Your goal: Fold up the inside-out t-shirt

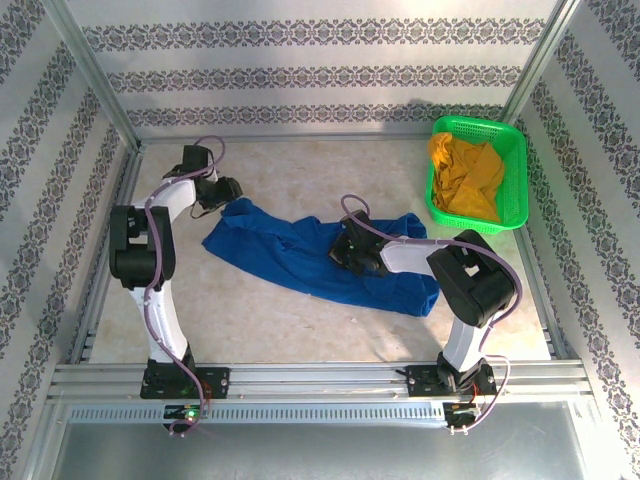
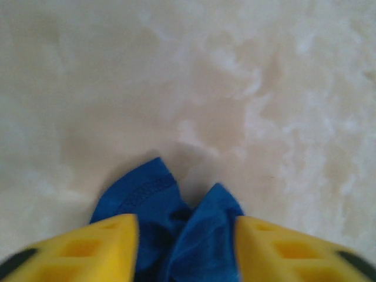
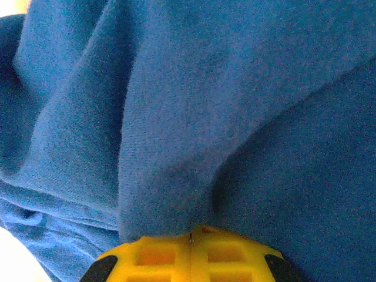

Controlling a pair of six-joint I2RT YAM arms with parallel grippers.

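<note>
The inside-out t-shirt (image 1: 285, 258) lies crumpled across the middle of the desk (image 1: 300, 320), its right end close to the green basket (image 1: 517, 150) in the far right corner. The left tool (image 2: 187, 226) sits at the shirt's far left corner, its 2 fingers apart with a hemmed flap lying loose between them. The right tool (image 3: 190, 239) is closed mid-shirt, pinching a ridge of cloth, probably to anchor or lift it for spreading.
</note>
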